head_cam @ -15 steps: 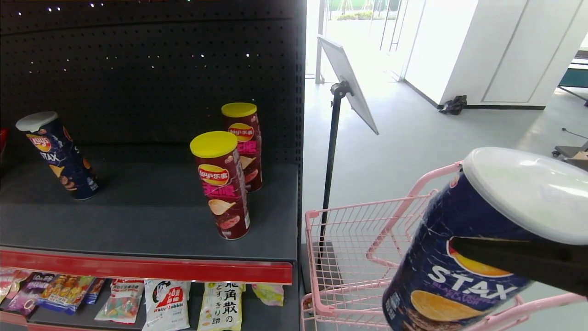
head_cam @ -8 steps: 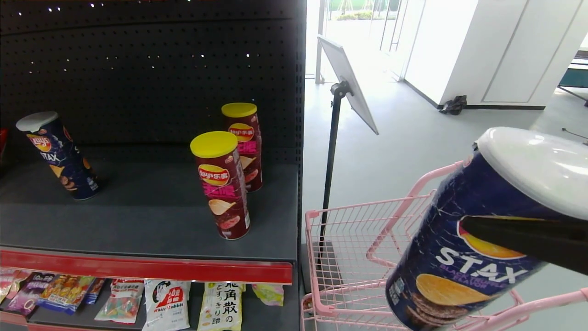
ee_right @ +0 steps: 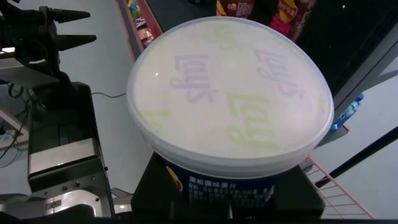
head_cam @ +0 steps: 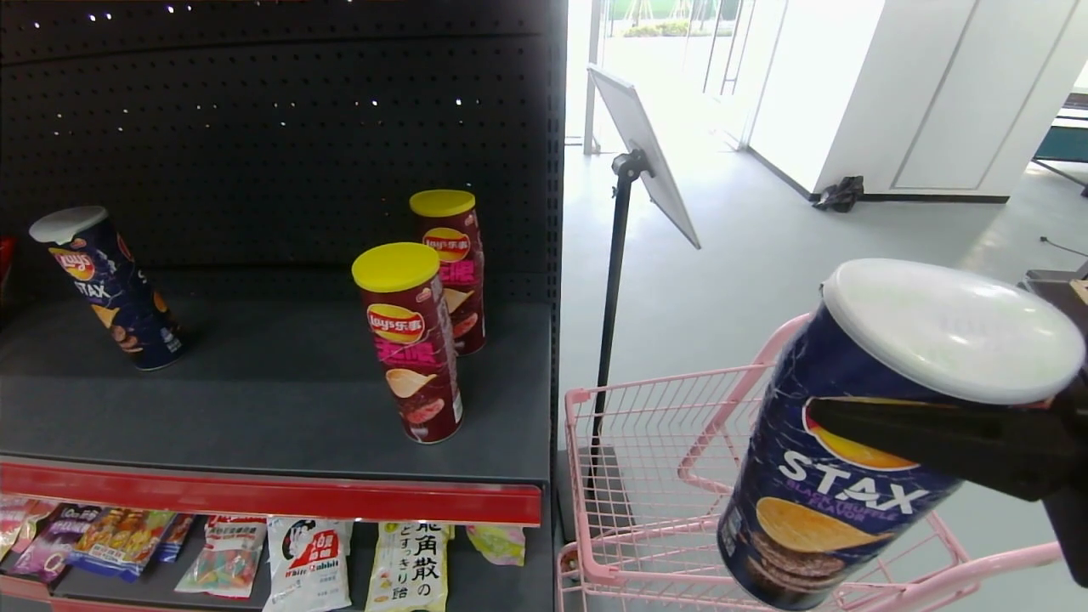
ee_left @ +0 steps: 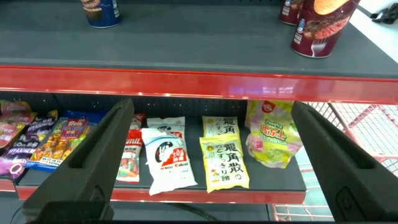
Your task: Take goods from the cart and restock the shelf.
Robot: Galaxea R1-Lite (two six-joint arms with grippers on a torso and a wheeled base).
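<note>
Head view, dark shelf (head_cam: 280,399) bearing two red yellow-lidded cans (head_cam: 412,340) and a blue can (head_cam: 115,285) far left, sign stand (head_cam: 614,255) beside pink cart (head_cam: 646,408), blue white-lidded chip can (head_cam: 816,510) tilted above the cart, clenched by right gripper (head_cam: 858,425), left gripper (ee_left: 211,109) fingers spread, empty.

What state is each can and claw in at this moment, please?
Held blue chip can: lidded, tilted, gripped.
Shelf blue chip can: standing, lidded.
Front red chip can: standing, lidded.
Rear red chip can: standing, lidded.
Right claw: shut on the held can.
Left claw: open, empty.
</note>
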